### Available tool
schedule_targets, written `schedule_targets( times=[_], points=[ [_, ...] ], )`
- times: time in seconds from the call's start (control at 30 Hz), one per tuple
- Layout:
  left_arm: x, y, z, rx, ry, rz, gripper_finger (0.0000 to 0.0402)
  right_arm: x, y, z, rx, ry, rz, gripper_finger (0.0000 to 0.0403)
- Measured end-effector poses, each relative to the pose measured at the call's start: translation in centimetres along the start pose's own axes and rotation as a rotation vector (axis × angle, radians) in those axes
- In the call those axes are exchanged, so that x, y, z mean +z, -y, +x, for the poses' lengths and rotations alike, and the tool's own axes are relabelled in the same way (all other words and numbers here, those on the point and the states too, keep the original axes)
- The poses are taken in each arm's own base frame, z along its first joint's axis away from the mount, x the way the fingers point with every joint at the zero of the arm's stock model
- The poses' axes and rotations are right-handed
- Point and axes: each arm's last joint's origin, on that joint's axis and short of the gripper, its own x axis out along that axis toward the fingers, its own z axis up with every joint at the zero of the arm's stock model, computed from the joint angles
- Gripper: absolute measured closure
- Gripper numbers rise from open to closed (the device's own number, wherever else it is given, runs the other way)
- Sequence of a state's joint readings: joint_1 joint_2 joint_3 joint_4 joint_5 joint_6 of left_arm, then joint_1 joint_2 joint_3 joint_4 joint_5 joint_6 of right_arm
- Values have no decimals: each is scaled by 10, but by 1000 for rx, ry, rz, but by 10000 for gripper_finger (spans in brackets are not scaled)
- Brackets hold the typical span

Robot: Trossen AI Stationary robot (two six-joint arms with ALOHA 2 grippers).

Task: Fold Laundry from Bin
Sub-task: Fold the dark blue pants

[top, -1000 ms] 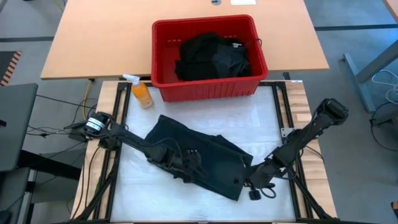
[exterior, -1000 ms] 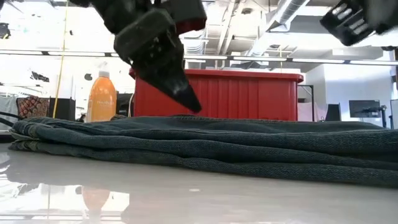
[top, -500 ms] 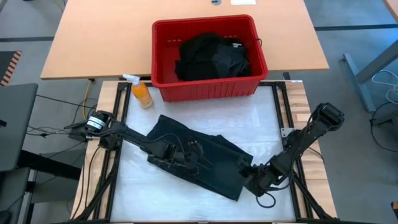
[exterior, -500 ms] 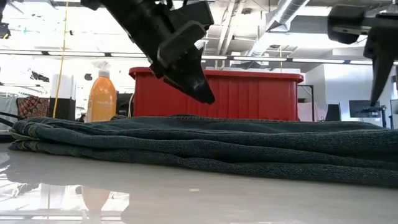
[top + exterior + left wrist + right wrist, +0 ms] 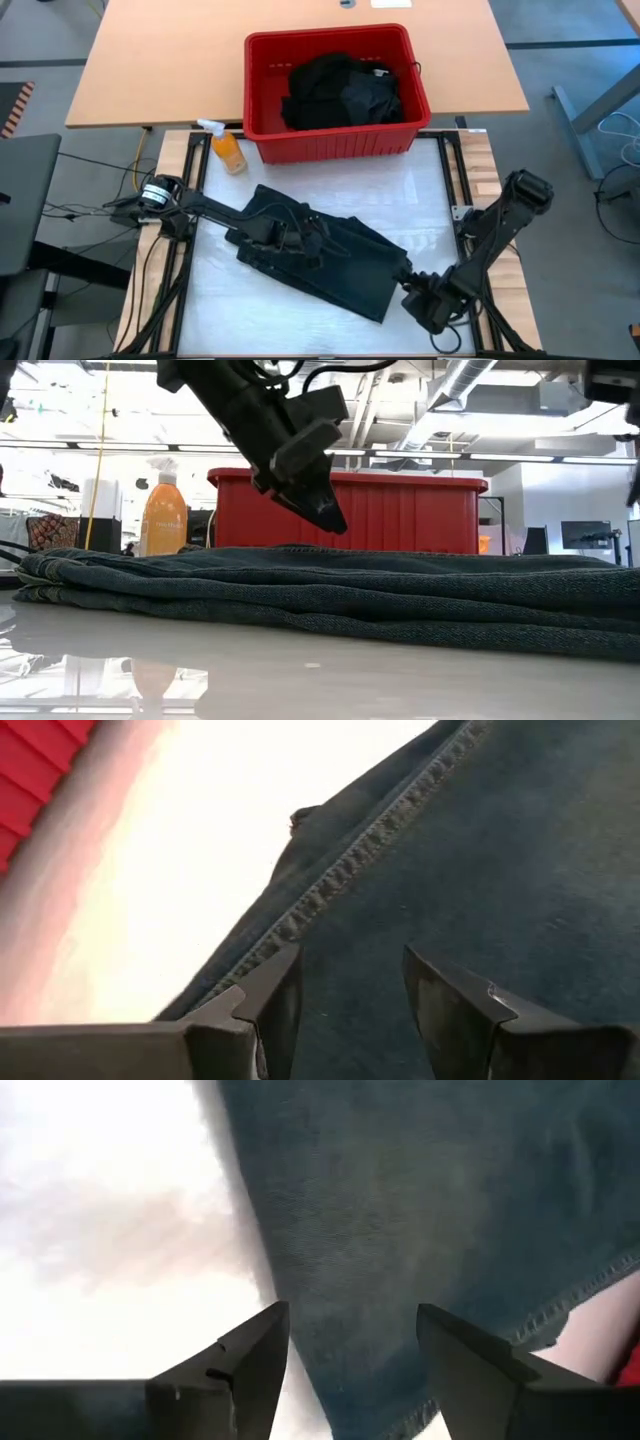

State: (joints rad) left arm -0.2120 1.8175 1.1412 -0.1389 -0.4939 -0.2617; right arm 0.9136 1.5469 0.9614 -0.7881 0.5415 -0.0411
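Observation:
A dark denim piece of laundry (image 5: pixel 352 272) lies folded in several layers, flat on the white tabletop (image 5: pixel 420 190); the low view shows its stacked folds (image 5: pixel 400 595). More dark laundry (image 5: pixel 340 95) is heaped inside the red bin (image 5: pixel 330 36) at the table's far side. My left gripper (image 5: pixel 330 520) hovers open just above the middle of the folded piece, over a stitched seam (image 5: pixel 350 880). My right gripper (image 5: pixel 411 291) stands open beside the piece's near right corner, and its fingers (image 5: pixel 255 1355) look down on the denim's edge (image 5: pixel 400 1280).
An orange spray bottle (image 5: pixel 228 148) stands left of the bin, at the white top's far left corner. Black frame rails (image 5: pixel 452 170) run along the table's sides. A wooden desk (image 5: pixel 160 60) carries the bin. White surface lies bare between bin and garment.
My left gripper has drifted over the folded piece toward the table's far right, its tips rising a little. My right gripper has shifted slightly at the garment's near right corner toward the near right and still shows at the top right edge of the low view. The garment has stayed flat.

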Motion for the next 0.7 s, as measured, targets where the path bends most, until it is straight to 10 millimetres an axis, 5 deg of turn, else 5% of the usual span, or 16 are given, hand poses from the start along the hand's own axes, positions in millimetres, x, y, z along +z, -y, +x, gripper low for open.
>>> schedule_targets(
  times=[0.23,0.7],
  points=[
    [0,-2,1,-21,-9,0,237,2,-20,27,-27,-116,-49,154],
    [0,-1,1,-18,-9,-15,237,6,-25,58,-184,-177,-31,165]
  ],
)
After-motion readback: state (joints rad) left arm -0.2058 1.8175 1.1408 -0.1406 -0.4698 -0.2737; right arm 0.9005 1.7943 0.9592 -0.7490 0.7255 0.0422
